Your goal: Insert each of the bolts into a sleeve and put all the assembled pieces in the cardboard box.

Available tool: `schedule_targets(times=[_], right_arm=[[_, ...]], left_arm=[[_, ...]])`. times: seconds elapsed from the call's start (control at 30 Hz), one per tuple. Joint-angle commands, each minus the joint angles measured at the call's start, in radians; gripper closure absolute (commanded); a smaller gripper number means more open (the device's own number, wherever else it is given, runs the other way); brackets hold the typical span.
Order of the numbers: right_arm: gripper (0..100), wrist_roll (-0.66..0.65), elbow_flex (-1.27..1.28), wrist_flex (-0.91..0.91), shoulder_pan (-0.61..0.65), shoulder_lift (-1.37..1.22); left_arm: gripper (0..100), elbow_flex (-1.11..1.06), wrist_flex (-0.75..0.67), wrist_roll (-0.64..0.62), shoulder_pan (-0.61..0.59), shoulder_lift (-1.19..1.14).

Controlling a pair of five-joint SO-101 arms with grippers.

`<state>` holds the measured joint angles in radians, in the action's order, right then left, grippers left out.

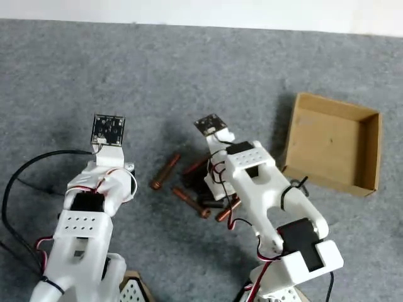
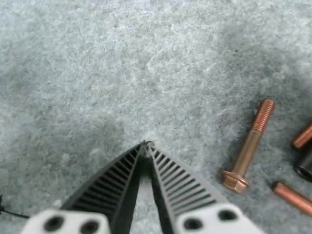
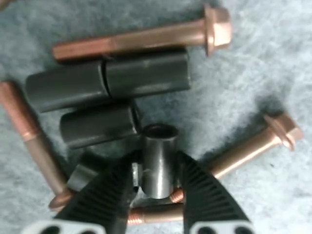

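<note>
Currently I'm pinching a dark sleeve [image 3: 158, 171] in the right gripper [image 3: 157, 158], the left gripper [image 2: 146, 147] sitting closed and empty, so next I'm needing it to fetch a bolt [image 2: 249, 146].

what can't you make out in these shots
High view: the right arm covers much of the pile, so it can't be counted.
Left wrist view: a dark piece is cut off by the edge.
Right wrist view: the right gripper and its sleeve hide most of a bolt.

Bare bench [image 1: 126, 69] ahead of left end effector [image 2: 146, 145], bolts [image 3: 141, 39] and sleeves [image 3: 141, 74] packed tightly around right end effector [image 3: 157, 168], cardboard box [image 1: 332, 141] open-topped
</note>
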<state>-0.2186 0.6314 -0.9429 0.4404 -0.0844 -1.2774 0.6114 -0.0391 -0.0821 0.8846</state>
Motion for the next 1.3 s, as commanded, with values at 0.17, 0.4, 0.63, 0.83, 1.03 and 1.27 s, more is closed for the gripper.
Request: schedule_targets(times=[0.17,0.4,0.63,0.83,1.03,1.27], right_arm=[[99.4,0.000,-0.005,-0.001,-0.010,-0.018],[99.4,0.000,0.045,0.064,-0.012,0.048],[99.4,0.000,0.223,0.214,-0.010,0.213],[99.4,0.000,0.243,0.214,-0.010,0.214],[99.4,0.000,0.243,0.214,-0.012,0.222],[99.4,0.000,0.243,0.214,-0.012,0.216]], left_arm=[[99,0.012,0.006,0.003,-0.021,0.033],[99,0.053,0.003,0.012,0.028,-0.053],[98,0.176,0.008,0.150,0.280,-0.298],[76,0.205,0.008,0.152,0.289,-0.340],[76,0.205,0.008,0.158,0.317,-0.348],[74,0.205,0.008,0.160,0.315,-0.349]])
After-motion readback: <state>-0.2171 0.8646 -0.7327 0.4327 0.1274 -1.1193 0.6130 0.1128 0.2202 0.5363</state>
